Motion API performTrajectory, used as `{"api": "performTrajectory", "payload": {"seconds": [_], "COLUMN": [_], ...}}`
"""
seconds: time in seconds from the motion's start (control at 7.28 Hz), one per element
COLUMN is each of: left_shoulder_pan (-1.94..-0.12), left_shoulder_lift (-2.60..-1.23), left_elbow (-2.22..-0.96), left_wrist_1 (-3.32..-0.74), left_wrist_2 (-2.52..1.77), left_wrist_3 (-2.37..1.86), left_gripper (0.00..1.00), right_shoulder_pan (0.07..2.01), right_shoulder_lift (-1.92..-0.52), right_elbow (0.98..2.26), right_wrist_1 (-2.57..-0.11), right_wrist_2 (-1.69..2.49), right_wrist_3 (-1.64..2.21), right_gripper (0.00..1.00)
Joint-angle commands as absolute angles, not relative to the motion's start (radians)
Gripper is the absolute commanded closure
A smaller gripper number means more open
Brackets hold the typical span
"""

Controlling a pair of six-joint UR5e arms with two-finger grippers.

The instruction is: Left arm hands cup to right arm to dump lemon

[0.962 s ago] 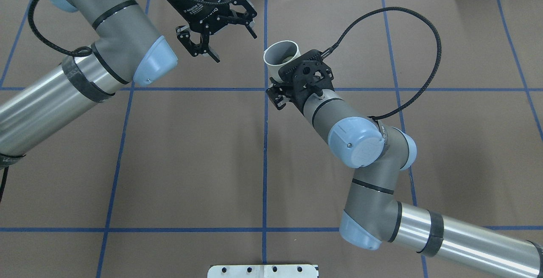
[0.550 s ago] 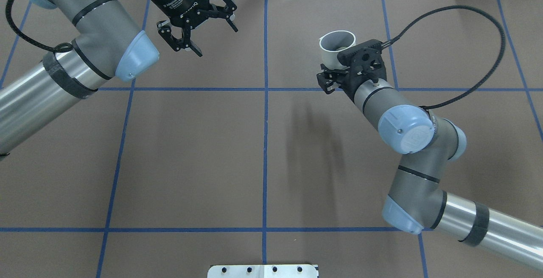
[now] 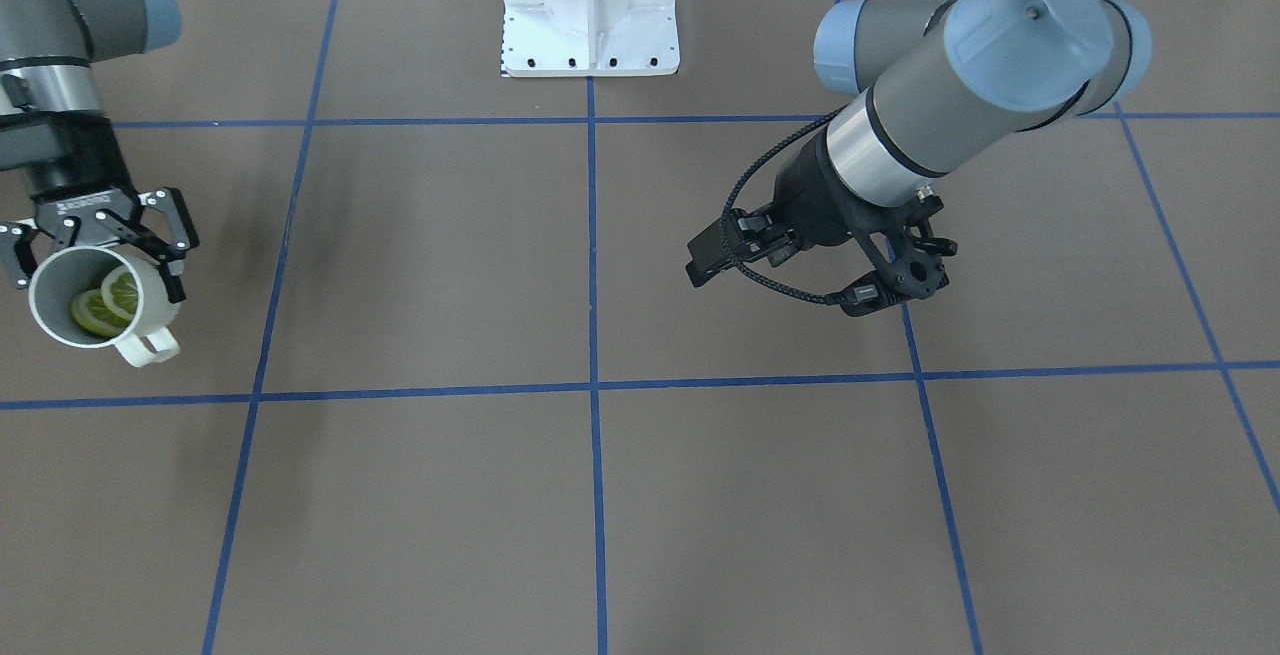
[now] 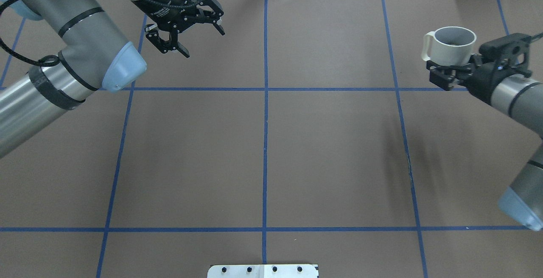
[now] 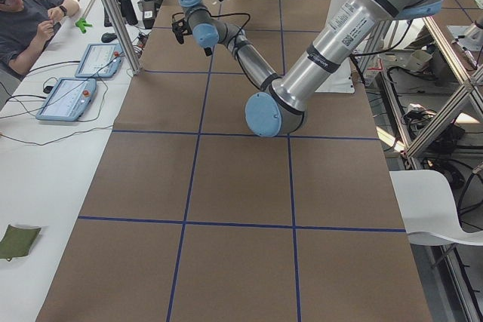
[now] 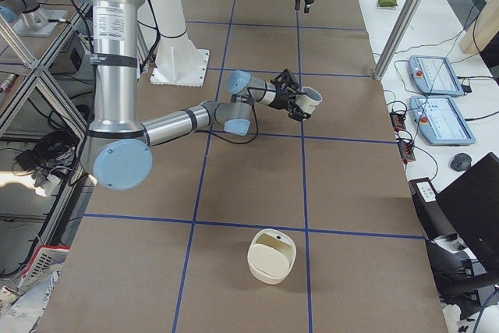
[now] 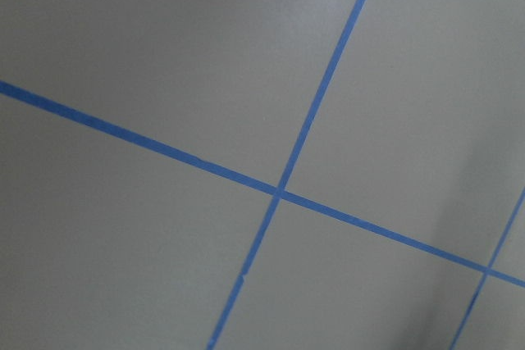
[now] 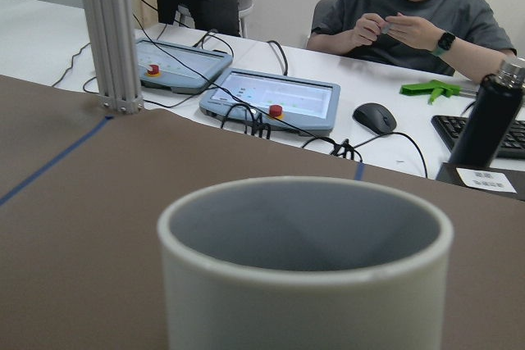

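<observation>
1. The right gripper [image 4: 449, 73] is clamped on the lower wall of the cup [image 4: 454, 42] and carries it clear of the table [image 4: 263, 150], far right in the overhead view. The cup is upright with its mouth up and its handle to the left.
2. The lemon [image 3: 103, 303] lies inside the cup against the grey wall; the front-facing view shows it as yellow-green slices.
3. The left gripper [image 4: 197, 36] hangs at the far left with its jaws spread wide and nothing between them.
4. Progress, as I judge it: the hand-over looks done, since only the right gripper grips the cup. The dump is not yet done, because the lemon sits in an untipped cup.
5. Room: the two arms are well apart, with bare brown tabletop and blue tape lines between them. The cup is near the far edge, beyond which a desk [image 8: 49, 34] holds tablets [image 8: 271, 97] where a person sits. A cream container [image 6: 271, 255] stands further toward the table's right end; whether it is the dump spot I cannot tell.
</observation>
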State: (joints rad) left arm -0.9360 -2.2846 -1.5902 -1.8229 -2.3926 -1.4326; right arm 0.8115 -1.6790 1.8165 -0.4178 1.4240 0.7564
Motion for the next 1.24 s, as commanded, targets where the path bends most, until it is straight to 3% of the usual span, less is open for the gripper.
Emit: {"api": "performTrajectory", "payload": {"seconds": [0.0, 0.27, 0.55, 1.1], "left_shoulder_pan": [-0.936, -0.945, -0.945, -0.942], "left_shoulder_lift": [-2.100, -1.964, -1.953, -1.950], "left_elbow": [-1.682, -1.752, -1.761, -1.773], "left_wrist_1": [-1.821, -1.821, -1.821, -1.819], "left_wrist_2": [-2.274, -2.247, -2.240, -2.224], "left_wrist_3": [-1.187, -1.056, -1.051, -1.051], "left_gripper": [0.00, 0.00, 0.00, 0.00], "right_shoulder_pan": [0.931, 1.018, 1.191, 1.271], "right_shoulder_lift": [-1.794, -1.862, -1.838, -1.845], "right_elbow": [1.807, 1.771, 1.587, 1.361], "right_wrist_1": [-0.286, -0.165, 0.001, 0.306], "right_wrist_2": [1.553, 1.621, 1.811, 1.903], "right_wrist_3": [0.755, 0.775, 0.802, 1.115], "right_gripper": [1.00, 1.00, 1.00, 1.00]}}
